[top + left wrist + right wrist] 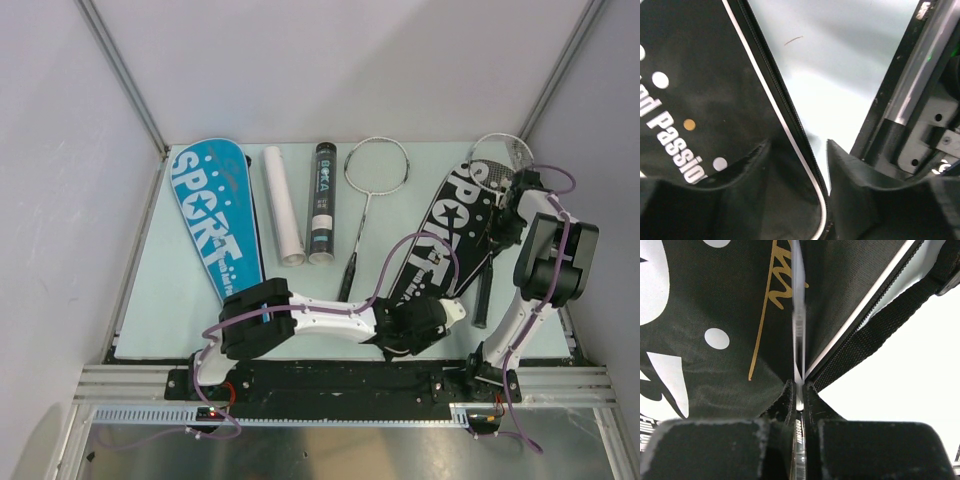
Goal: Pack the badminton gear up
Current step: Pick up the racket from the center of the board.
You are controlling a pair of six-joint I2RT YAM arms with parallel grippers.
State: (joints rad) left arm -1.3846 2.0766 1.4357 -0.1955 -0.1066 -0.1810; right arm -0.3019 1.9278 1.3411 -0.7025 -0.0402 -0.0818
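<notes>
The black "SPORT" cover (450,225) lies slanted at the right, with a silver racket's head (508,150) sticking out past its far end and the handle (481,295) beside it. My right gripper (508,212) (799,387) is shut on that racket's thin shaft (798,315), over the cover (700,315). My left gripper (458,310) (799,145) stands open around the zipped edge of the cover's near narrow end (700,75); one finger (865,200) touches the zip low down. A second racket (377,165), a black tube (322,200), a white tube (283,205) and a blue cover (215,215) lie further left.
The cover's black webbing strap (880,325) runs along its right edge. A metal frame rail (920,75) borders the table's near edge right beside my left gripper. White walls close in the table (170,300) on three sides.
</notes>
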